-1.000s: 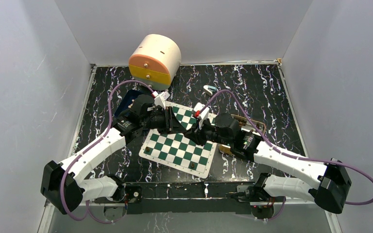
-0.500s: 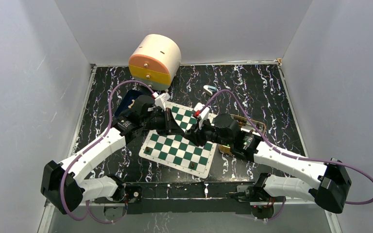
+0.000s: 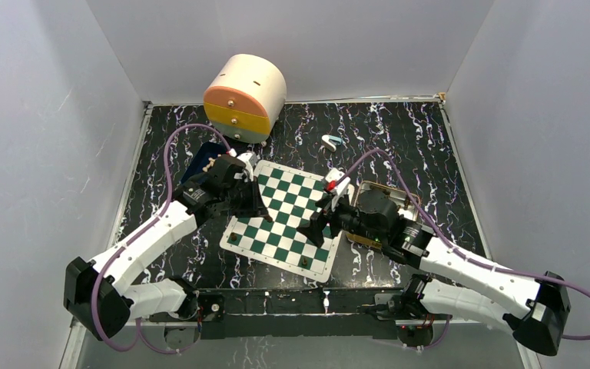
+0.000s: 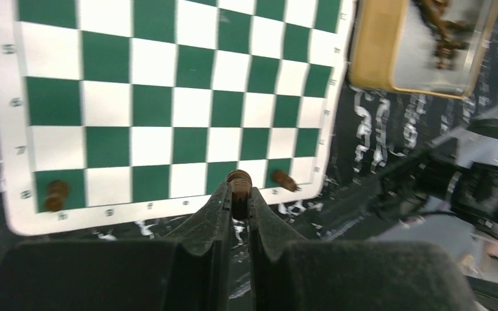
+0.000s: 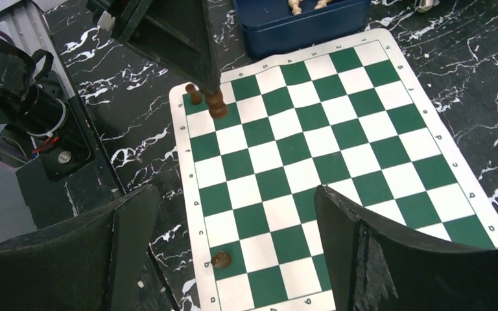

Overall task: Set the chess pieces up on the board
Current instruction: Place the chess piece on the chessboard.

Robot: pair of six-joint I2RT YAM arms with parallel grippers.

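The green-and-white board (image 3: 284, 219) lies mid-table. My left gripper (image 4: 238, 194) is shut on a dark brown chess piece (image 4: 238, 180). It holds that piece (image 5: 217, 105) over the board's edge row. Another dark piece (image 5: 194, 94) stands at the near left corner, and the same piece (image 4: 283, 180) shows in the left wrist view. A third dark piece (image 5: 220, 260) stands further along that edge row. My right gripper (image 5: 237, 197) hangs wide open above the board (image 5: 311, 162), holding nothing. In the top view the left gripper (image 3: 255, 211) and right gripper (image 3: 315, 227) flank the board.
A gold tray (image 3: 399, 194) with dark pieces (image 4: 444, 32) sits right of the board. A blue tray (image 5: 298, 23) with pale pieces (image 5: 295, 5) lies at the far left, mostly under my left arm. A round drawer cabinet (image 3: 246, 96) stands at the back, and a small white object (image 3: 330, 141) lies nearby.
Both grippers were together over the board's far middle. The right one has opened wide and drawn back slightly to the near right. The left one moved left with the dark piece.
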